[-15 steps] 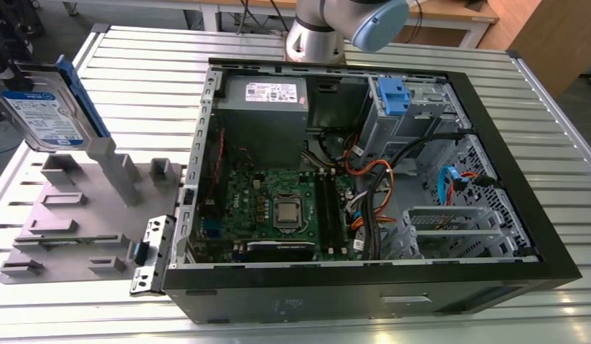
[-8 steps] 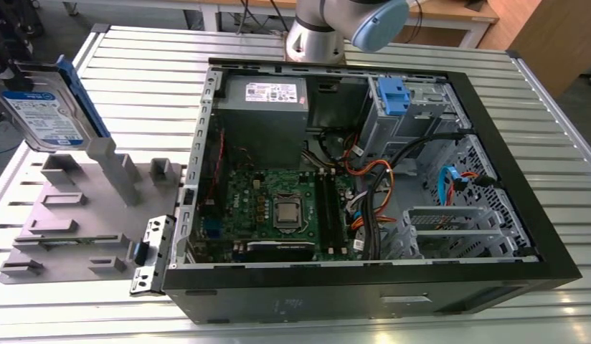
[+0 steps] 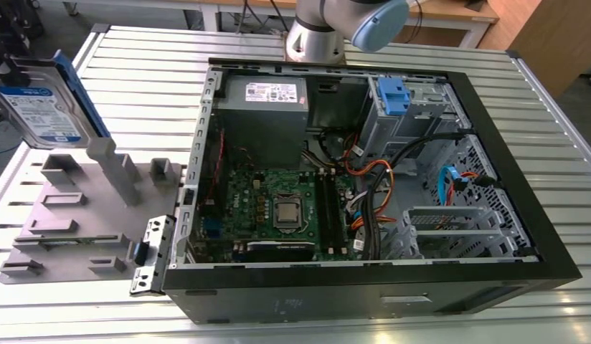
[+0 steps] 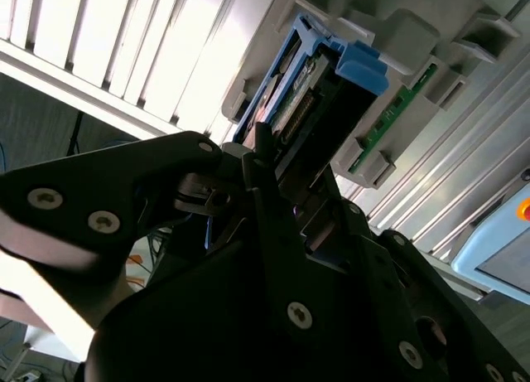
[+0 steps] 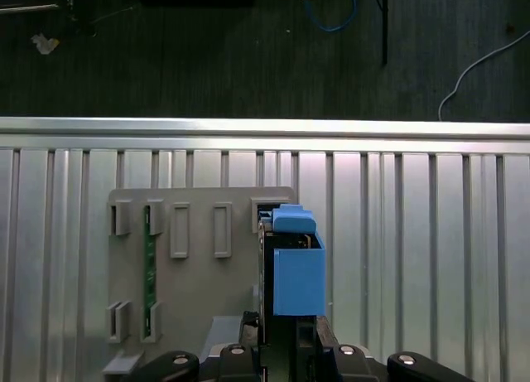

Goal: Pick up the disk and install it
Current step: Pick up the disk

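The pincer [image 4: 277, 162] is clenched on the disk [image 3: 39, 100], a flat silver-grey metal hard drive with a white-and-blue label and a blue plastic bracket. It stands upright in the upper left of the exterior view. In both wrist views the dark fingers [image 5: 248, 349] clamp the drive's near end, and the blue bracket juts out just beyond them. Directly beneath it is the grey moulded plastic holder [image 3: 75, 215] with slots and posts; whether they touch I cannot tell. The open black computer case [image 3: 372, 294] lies well apart, centre frame, on the slatted metal table [image 3: 143, 64].
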`<state>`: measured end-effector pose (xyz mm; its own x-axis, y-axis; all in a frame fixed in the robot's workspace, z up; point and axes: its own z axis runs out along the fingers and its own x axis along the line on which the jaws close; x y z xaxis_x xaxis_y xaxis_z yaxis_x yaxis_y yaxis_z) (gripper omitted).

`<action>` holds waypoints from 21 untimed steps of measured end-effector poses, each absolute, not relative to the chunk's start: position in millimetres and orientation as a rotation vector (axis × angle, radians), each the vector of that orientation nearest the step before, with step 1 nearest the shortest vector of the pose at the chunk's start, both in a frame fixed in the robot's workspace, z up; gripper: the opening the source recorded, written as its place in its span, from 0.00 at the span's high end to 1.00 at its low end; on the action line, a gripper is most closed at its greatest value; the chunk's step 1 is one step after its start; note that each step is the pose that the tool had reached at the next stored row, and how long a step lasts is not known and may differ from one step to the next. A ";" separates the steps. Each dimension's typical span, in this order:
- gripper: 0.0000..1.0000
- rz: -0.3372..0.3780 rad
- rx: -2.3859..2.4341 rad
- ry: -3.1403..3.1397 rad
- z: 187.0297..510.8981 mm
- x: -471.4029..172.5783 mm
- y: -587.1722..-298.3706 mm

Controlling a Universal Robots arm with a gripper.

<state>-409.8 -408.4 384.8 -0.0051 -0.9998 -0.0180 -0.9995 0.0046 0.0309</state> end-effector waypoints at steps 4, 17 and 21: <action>0.65 -0.054 2.209 -2.220 391.6 -409.8 -408.3; 0.65 -0.054 2.209 -2.220 406.8 -409.8 -408.4; 0.65 -0.054 2.210 -2.220 407.7 -409.8 -408.4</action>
<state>-409.8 -408.4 407.7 -0.0051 -0.9998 -0.0181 -0.9995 0.0046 0.0307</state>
